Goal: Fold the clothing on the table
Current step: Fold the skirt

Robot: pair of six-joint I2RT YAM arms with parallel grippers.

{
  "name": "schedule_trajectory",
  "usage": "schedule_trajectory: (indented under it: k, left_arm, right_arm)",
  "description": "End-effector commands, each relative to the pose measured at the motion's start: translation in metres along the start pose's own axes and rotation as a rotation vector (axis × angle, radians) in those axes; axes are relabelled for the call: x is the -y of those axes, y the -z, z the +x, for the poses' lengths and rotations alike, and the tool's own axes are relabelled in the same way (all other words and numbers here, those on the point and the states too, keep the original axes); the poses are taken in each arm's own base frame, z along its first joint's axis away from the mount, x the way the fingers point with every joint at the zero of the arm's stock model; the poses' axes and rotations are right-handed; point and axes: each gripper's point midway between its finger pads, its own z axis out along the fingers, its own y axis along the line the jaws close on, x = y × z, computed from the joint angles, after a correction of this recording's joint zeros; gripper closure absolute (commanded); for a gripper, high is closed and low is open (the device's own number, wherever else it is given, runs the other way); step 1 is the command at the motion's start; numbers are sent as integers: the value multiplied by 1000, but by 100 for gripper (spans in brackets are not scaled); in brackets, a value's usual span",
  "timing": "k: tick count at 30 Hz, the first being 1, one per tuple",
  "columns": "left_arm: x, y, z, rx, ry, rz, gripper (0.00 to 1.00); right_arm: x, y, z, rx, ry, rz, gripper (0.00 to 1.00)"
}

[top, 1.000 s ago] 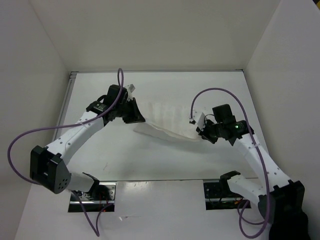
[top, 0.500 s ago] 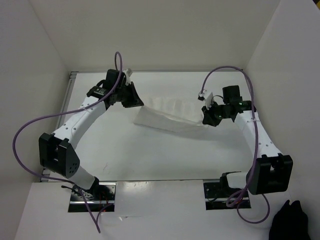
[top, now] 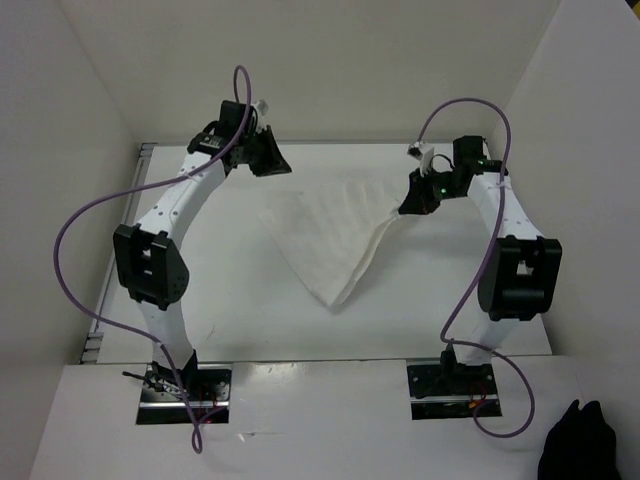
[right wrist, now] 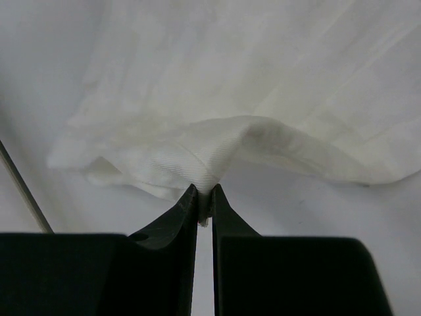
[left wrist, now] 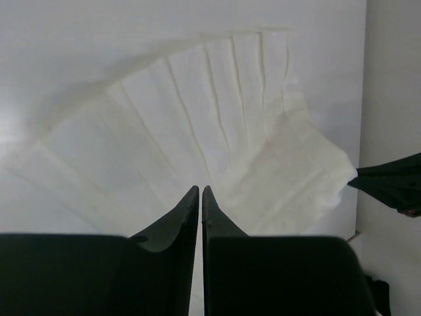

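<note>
Mid-fold, my right gripper pinches 1 corner of the clothing; my left gripper is closed, empty. Next I grab another corner.

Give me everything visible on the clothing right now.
The clothing is a thin white fabric with faint parallel ribs, looking soft and light. It is spread out as a rough triangle, its point toward the near edge of the table; whether that point rests on the surface cannot be told. The right gripper is shut on a bunched fold at one corner. The left gripper is shut and empty above the cloth, where creases fan outward.
</note>
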Motion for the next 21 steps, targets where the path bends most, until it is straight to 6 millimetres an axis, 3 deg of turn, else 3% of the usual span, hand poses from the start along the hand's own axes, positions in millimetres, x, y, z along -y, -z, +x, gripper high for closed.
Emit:
schedule_trajectory:
  k: [1, 3, 5, 6, 7, 8, 9, 11, 12, 13, 15, 16, 19, 21]
  left_arm:
    - [2, -14, -26, -5, -48, 33, 90]
    - [8, -17, -22, -50, -71, 72, 87]
    - [8, -24, 3, -99, -105, 85, 80]
    - [23, -13, 16, -106, -127, 129, 77]
    - [-2, -25, 68, -221, -58, 109, 75]
    - [4, -27, 74, -193, -52, 184, 73]
    - [21, -9, 94, -218, -40, 260, 72]
    - [19, -7, 127, -247, 32, 266, 71]
    - [5, -1, 160, -299, 78, 238, 69]
    - [10, 2, 180, -329, 102, 254, 66]
    - [25, 12, 191, -317, 195, 318, 54]
    - [25, 12, 213, -352, 218, 320, 53]
    - [39, 6, 219, -372, 230, 341, 40]
    - [43, -8, 225, -405, 228, 319, 39]
  right_arm:
    - [8, -5, -50, 118, -12, -46, 100]
    - [14, -19, -45, 107, -62, -79, 100]
    - [17, -21, -50, 122, -60, -84, 100]
    - [18, -24, -50, 126, -70, -97, 100]
    - [19, -26, -48, 128, -68, -97, 100]
    - [17, -28, -44, 124, -78, -109, 100]
    - [16, -25, -48, 135, -73, -104, 100]
    - [13, -23, -47, 135, -73, -104, 100]
    - [11, -21, -48, 142, -64, -100, 100]
    - [8, -18, -51, 153, -59, -95, 100]
    - [10, -17, -53, 163, -66, -79, 100]
    - [6, -15, -52, 164, -74, -79, 100]
    - [0, -15, -52, 167, -72, -84, 100]
    - [-2, -14, -51, 170, -78, -83, 100]
